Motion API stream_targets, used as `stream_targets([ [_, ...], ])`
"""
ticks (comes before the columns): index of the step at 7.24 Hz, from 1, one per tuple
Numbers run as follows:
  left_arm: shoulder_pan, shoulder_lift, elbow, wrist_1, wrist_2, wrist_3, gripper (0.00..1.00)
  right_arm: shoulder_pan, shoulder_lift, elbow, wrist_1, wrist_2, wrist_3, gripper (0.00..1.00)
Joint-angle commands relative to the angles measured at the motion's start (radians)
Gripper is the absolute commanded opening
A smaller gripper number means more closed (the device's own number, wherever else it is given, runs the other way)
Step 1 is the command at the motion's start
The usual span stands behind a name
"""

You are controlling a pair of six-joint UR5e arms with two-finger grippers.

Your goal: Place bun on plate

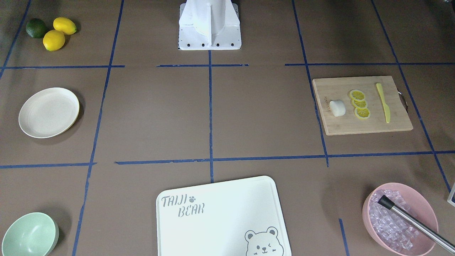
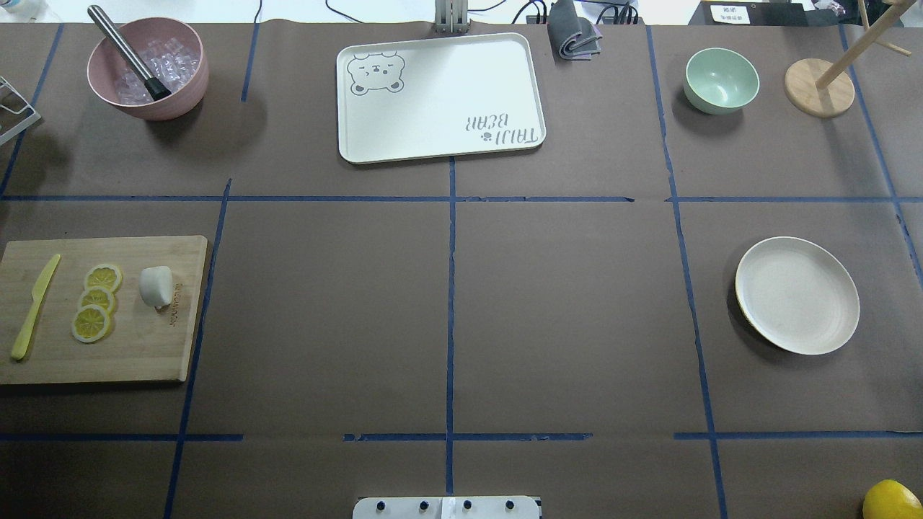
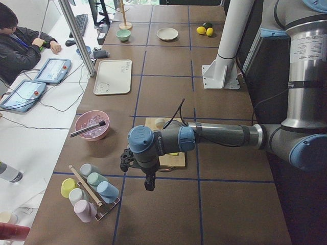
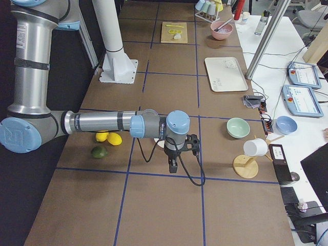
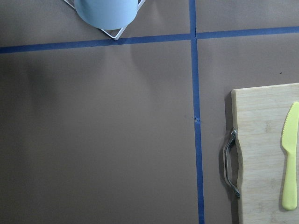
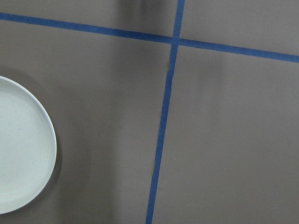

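The bun (image 1: 337,107) (image 2: 156,285), a small white lump, lies on a wooden cutting board (image 2: 144,346) beside three lemon slices (image 2: 96,301). Far across the table sits the cream plate (image 1: 48,112) (image 2: 797,295), with nothing on it; its edge shows at the left of the right wrist view (image 6: 18,154). My left gripper (image 3: 148,184) hangs above the table past the board's handle end, seen only in the exterior left view. My right gripper (image 4: 173,166) hangs near the plate, seen only in the exterior right view. I cannot tell whether either is open or shut.
A yellow knife (image 2: 32,308) lies on the board. A bear-printed tray (image 2: 440,97), a pink bowl of ice with a metal tool (image 2: 148,68), a green bowl (image 2: 721,79), lemons and a lime (image 1: 53,32), and a cup rack (image 3: 89,191) stand around the edges.
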Motion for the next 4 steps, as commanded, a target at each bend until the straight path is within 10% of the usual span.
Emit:
stream_targets([
  [1, 0.000, 0.001, 0.000, -0.001, -0.002, 0.000, 1.00, -0.023, -0.003, -0.054, 0.124, 0.134, 0.060, 1.00],
  [4, 0.002, 0.001, -0.002, -0.006, -0.002, 0.000, 1.00, -0.250, -0.078, -0.079, 0.625, -0.004, 0.564, 1.00],
])
